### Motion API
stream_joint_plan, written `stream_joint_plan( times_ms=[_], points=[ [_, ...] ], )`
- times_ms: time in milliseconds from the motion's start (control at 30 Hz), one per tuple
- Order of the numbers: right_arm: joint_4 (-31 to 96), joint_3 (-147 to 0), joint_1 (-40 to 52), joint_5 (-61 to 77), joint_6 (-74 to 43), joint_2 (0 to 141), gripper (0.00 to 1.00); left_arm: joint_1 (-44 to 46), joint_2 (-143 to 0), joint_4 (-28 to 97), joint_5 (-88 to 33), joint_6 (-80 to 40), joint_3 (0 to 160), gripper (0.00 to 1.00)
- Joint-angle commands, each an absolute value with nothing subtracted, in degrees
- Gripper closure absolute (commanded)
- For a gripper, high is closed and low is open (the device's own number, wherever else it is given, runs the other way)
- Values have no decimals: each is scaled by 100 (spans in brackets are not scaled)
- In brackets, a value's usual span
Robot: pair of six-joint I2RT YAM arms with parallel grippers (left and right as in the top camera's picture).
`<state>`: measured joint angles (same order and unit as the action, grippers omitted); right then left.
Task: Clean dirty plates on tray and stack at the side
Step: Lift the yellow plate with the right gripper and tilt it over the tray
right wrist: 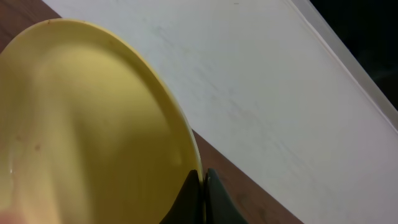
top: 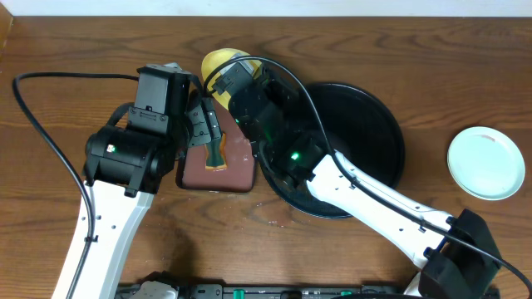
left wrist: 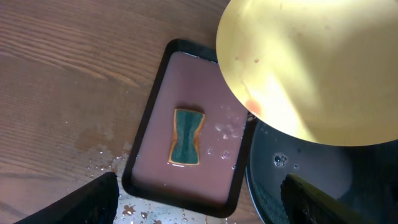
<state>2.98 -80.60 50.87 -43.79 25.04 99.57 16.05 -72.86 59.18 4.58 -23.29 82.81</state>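
Observation:
My right gripper (right wrist: 202, 186) is shut on the rim of the pale yellow plate (right wrist: 87, 124) and holds it tilted in the air above the far end of the reddish-brown tray (top: 241, 170). The plate (left wrist: 311, 62) has a faint red smear near its lower edge. My left gripper (left wrist: 205, 208) is open and empty, above the reddish-brown tray (left wrist: 155, 112), where a green and tan sponge (left wrist: 186, 137) lies in water. The black tray (top: 374, 124) lies right of it with no plate showing on it. A pale blue-green plate (top: 486, 162) sits at the far right.
Water drops lie on the wood at the near end of the reddish-brown tray (left wrist: 143, 208). The right arm (top: 374, 199) reaches across the black tray from the bottom right. A cable (top: 50, 149) loops at the left. A white wall edge runs along the table's far side.

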Motion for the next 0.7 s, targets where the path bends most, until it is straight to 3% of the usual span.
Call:
stream_joint_plan(
  times_ms=[0, 267, 300, 367, 467, 500, 567, 667],
  points=[
    [244, -8095, 5148, -4567, 2810, 9782, 99, 1577, -7288, 5937, 449, -2270, 8348, 16],
    [121, -8095, 5087, -4838, 2746, 9782, 99, 1577, -7288, 5937, 449, -2272, 8348, 16],
    [191, -8095, 5083, -4672, 2263, 9782, 99, 1577, -7288, 5937, 449, -2272, 8348, 16],
    [513, -8095, 5175, -3955, 2733, 9782, 99, 1577, -7288, 5937, 449, -2272, 8348, 16],
    [198, -8093, 5124, -4934, 2687, 9832, 99, 1577, -7288, 5937, 449, -2272, 8348, 16],
    [220, -8093, 5081, -4856, 2152, 9837, 99, 1577, -7288, 5937, 449, -2272, 8348, 16],
    [539, -8095, 5120, -4042, 2593, 9817, 99, 1577, -7288, 5937, 449, -2270, 8348, 16],
    [329, -8093, 5109, -4842, 2705, 9859, 99, 1577, -7288, 5937, 449, -2272, 8348, 16]
  ],
)
